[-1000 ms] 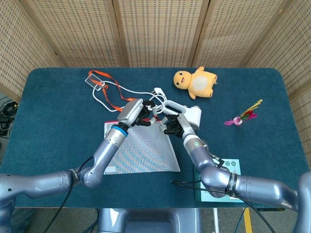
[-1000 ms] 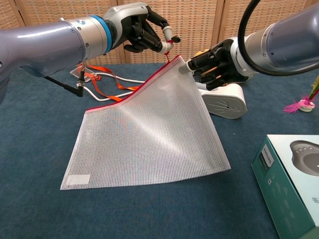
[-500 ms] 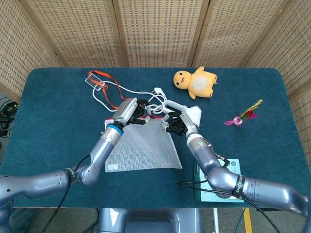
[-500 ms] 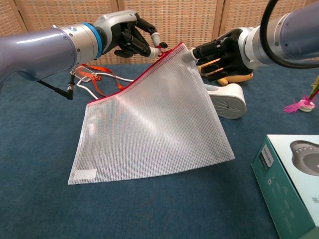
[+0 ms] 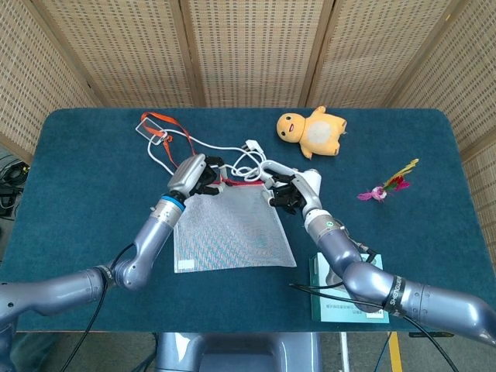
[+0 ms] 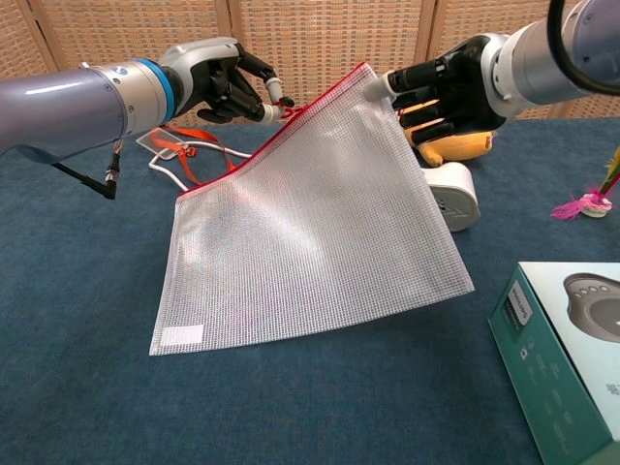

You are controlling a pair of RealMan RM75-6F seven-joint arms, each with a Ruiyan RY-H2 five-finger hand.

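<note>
A clear mesh pouch (image 5: 229,232) with a red zipper edge is lifted at its top and rests its lower edge on the blue table (image 5: 85,178). My left hand (image 5: 196,177) pinches the red zipper pull (image 6: 281,108) partway along the zipper. My right hand (image 5: 287,191) grips the pouch's raised top right corner. In the chest view the pouch (image 6: 310,223) slopes up toward the right hand (image 6: 448,82), with the left hand (image 6: 215,82) lower and to the left.
A white device (image 6: 455,196) lies just behind the pouch under my right hand. An orange lanyard (image 5: 167,138) and a white cable (image 5: 232,151) lie behind the left hand. A yellow plush toy (image 5: 314,130), a small flower (image 5: 387,186) and a teal box (image 6: 572,349) lie on the right.
My left hand has drawn the zipper pull leftward along the red edge, away from the right hand. The right hand has moved back and higher with the corner.
</note>
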